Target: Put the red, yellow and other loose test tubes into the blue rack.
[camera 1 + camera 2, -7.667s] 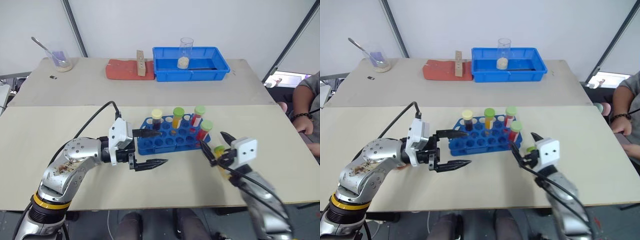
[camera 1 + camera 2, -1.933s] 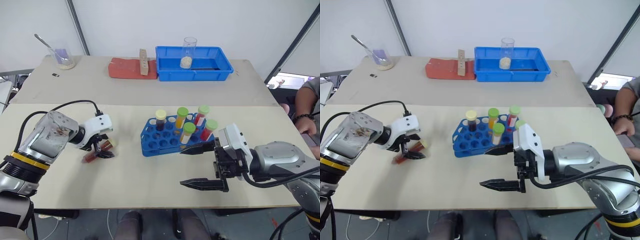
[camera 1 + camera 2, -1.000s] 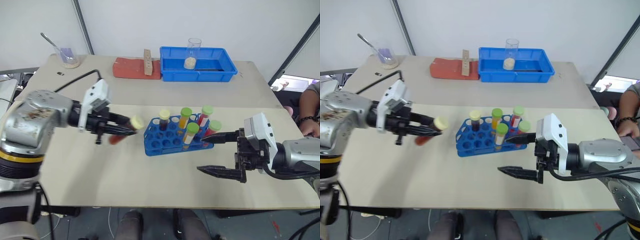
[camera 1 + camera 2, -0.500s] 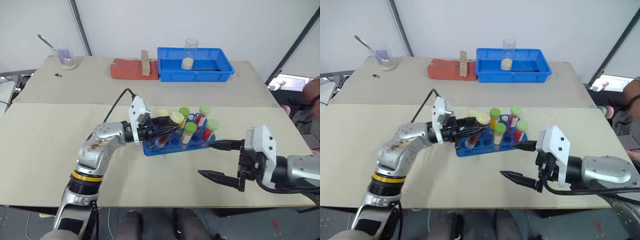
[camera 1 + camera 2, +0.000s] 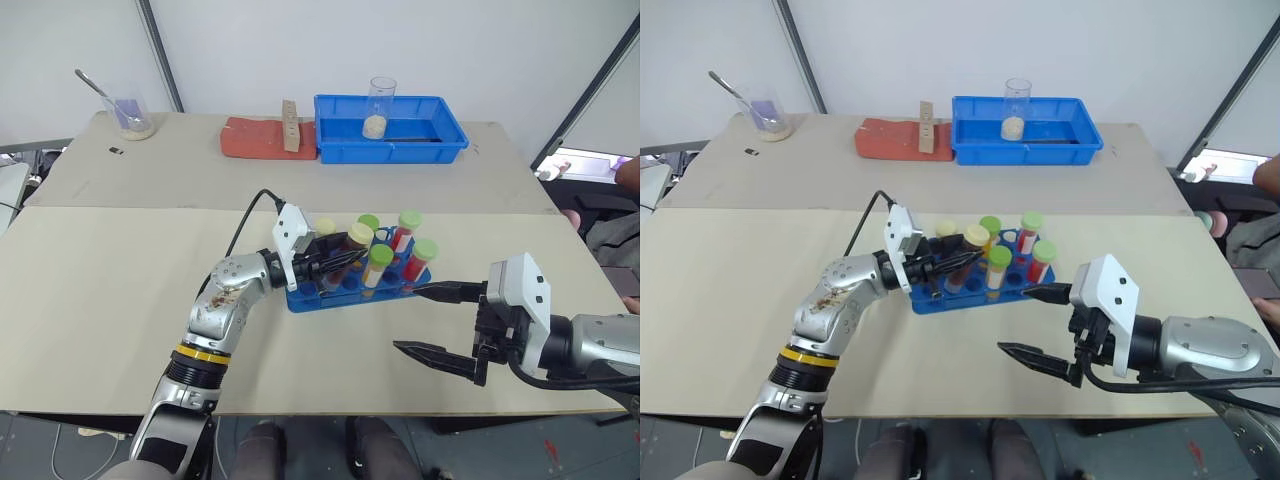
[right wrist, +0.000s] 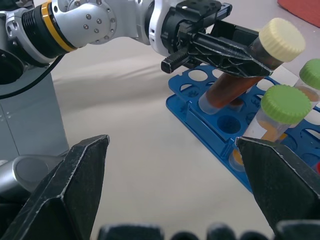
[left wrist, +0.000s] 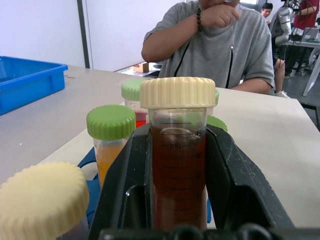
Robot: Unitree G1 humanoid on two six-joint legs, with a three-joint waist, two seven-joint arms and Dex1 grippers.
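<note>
Left claw (image 5: 335,262) clamped on cream-capped red tube (image 6: 240,80), tilted over the rack (image 5: 305,298) to line its tip with a hole; right claw (image 5: 432,320) gapes empty, near right.

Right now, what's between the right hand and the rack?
Only bare table. In the left eye view the open right hand sits just off the rack's right end, its upper finger nearly at the rack edge, nothing in the gap.
</note>
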